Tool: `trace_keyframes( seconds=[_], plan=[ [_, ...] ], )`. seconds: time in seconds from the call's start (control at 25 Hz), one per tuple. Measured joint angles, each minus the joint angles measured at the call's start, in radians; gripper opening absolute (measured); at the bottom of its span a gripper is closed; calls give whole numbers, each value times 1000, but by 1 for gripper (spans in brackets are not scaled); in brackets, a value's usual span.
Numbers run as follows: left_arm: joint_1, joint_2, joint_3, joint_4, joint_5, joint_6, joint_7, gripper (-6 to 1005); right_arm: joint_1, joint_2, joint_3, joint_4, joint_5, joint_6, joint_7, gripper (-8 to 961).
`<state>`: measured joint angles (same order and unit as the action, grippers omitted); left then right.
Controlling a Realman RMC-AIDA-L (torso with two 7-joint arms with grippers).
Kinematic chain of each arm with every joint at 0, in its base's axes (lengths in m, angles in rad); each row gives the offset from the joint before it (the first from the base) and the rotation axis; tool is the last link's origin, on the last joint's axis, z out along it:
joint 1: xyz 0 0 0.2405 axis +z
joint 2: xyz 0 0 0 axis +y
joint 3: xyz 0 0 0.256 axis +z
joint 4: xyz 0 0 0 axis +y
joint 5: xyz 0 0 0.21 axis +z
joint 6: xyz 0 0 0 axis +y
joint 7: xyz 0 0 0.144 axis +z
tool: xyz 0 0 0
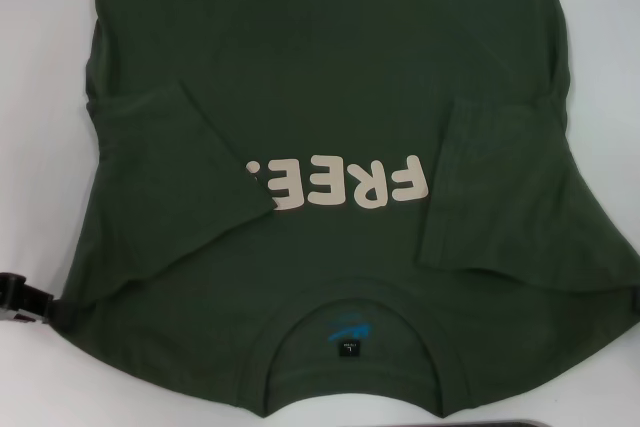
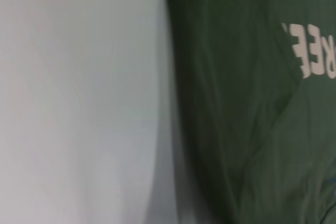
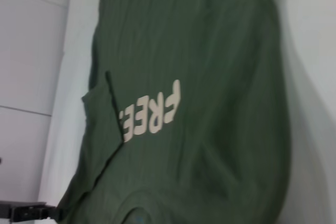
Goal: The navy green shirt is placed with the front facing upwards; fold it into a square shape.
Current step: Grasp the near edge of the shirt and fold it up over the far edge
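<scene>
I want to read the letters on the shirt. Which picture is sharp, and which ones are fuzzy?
Head view: sharpest; the shirt is evenly lit and its letters have crisp edges, partly covered by a folded sleeve. Left wrist view: most smeared, with soft letters and a grey shadow beside the cloth. Right wrist view: slightly soft, letters still readable.

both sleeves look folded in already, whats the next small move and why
Probably fold the collar end of the navy green shirt up toward the far hem. Both sleeves already lie folded over the chest, the left sleeve covering part of "FREE"; the left gripper sits at that near corner.
</scene>
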<state>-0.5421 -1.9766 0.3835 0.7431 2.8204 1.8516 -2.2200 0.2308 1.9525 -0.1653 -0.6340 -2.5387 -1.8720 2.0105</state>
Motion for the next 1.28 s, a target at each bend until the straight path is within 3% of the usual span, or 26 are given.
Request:
trace_keyframes(
  seconds=[0.4, 0.64, 0.88, 1.28],
  plan=[
    [-32, -2, -4, -19, -28, 3, 7, 38, 34, -2, 5, 1, 1, -7, -2, 113],
    [-45, -2, -7, -21, -157, 11, 7, 40, 75, -9, 8, 0, 27, -3, 1, 119],
    [-84, 5, -9, -47, -319, -24, 0, 42, 170, -10, 1, 0, 35, 21, 21, 125],
    [-204, 7, -4, -110, -394, -168, -6, 45, 317, -21, -38, 0, 37, 138, 88, 134]
  ],
)
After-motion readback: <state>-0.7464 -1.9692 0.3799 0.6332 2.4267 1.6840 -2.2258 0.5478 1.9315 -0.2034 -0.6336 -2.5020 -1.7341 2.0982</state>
